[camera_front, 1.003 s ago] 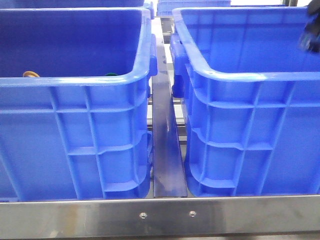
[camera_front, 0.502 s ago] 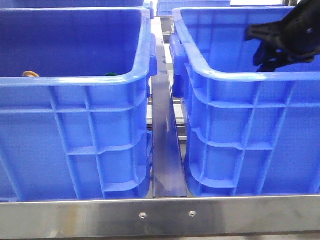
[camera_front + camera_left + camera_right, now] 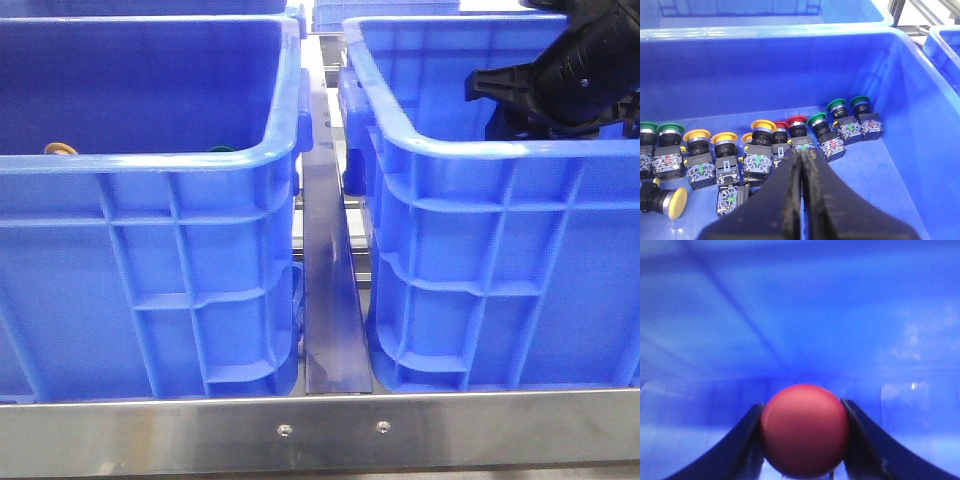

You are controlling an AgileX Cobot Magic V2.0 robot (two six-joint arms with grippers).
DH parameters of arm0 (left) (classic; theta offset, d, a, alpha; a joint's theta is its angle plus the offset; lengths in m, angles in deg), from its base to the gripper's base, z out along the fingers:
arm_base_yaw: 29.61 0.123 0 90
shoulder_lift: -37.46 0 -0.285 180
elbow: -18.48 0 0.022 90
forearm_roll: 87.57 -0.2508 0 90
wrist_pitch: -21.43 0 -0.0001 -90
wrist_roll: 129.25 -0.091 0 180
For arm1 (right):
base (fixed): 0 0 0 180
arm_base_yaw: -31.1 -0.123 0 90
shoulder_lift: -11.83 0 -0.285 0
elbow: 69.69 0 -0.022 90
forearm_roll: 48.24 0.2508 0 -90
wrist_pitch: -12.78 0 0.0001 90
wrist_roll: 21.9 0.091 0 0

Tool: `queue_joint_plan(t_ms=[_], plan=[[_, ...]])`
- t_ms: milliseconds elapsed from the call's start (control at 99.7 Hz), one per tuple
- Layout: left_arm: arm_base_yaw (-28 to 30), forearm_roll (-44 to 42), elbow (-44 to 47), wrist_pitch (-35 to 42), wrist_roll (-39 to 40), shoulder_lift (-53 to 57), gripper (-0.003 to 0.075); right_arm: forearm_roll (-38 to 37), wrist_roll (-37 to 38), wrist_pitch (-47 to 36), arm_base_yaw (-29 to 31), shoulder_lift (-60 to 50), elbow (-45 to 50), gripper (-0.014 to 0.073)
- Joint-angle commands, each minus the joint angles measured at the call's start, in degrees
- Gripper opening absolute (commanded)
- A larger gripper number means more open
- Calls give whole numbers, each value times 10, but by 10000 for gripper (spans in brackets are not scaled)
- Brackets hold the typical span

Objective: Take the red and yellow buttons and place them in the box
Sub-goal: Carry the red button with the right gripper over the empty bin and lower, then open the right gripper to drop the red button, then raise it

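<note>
Gripping a dark red domed push button [image 3: 804,430] inside the bright blue ribbed plastic crate [image 3: 480,160] at your two o'clock, your right gripper [image 3: 804,440] risks bouncing it if opened high; your left gripper [image 3: 801,170] rests closed, empty.

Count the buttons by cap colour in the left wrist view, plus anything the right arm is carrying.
Green buttons: 5
Yellow buttons: 5, one lying loose
Red buttons in the crate: 2
Red button held in the right jaws: 1
Total: 13
</note>
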Motion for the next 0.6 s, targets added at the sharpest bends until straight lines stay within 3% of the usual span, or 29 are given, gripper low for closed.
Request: queue_joint_plan(t_ms=[0,291,592], plan=[[1,-3,-15,39,4,3,-19,1,-6,-7,1,-20,7,290],[1,-2,-15,39,4,3,-19,1,-6,-4,1,-38,15,512],[1,-1,-15,39,4,3,-19,1,-6,13,1,-123,37,540]])
